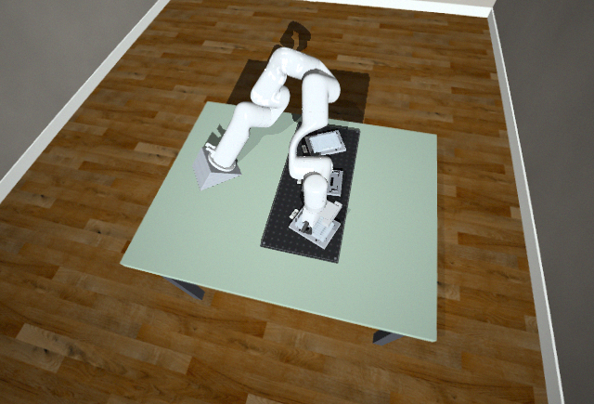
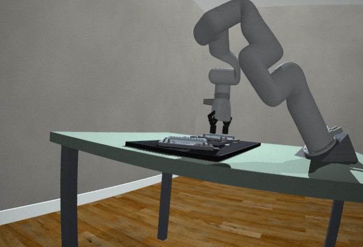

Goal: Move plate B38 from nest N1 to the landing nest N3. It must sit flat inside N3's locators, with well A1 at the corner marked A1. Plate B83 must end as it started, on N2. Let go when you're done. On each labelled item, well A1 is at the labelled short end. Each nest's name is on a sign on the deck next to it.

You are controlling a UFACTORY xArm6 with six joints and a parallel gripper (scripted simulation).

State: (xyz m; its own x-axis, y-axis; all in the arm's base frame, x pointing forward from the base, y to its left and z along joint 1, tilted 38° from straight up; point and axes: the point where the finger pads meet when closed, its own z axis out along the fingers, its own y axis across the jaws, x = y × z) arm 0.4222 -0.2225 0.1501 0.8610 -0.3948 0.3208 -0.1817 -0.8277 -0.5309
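Observation:
Two pale well plates lie on a black deck (image 1: 312, 193). One plate (image 1: 316, 228) sits at the deck's near end, turned a little askew; it also shows in the exterior view (image 2: 218, 136). My gripper (image 1: 312, 219) hangs straight down over this plate, open, with its fingertips (image 2: 219, 131) just above the plate's top. Nothing is between the fingers. The other plate (image 1: 326, 142) sits at the deck's far end, partly behind my arm, and it is the nearer one in the exterior view (image 2: 186, 142). The labels and nest signs are too small to read.
Between the two plates is a smaller grey nest frame (image 1: 335, 181) with no plate on it. The robot base (image 1: 215, 169) stands on the green table to the left of the deck. My elbow arches over the deck's far end.

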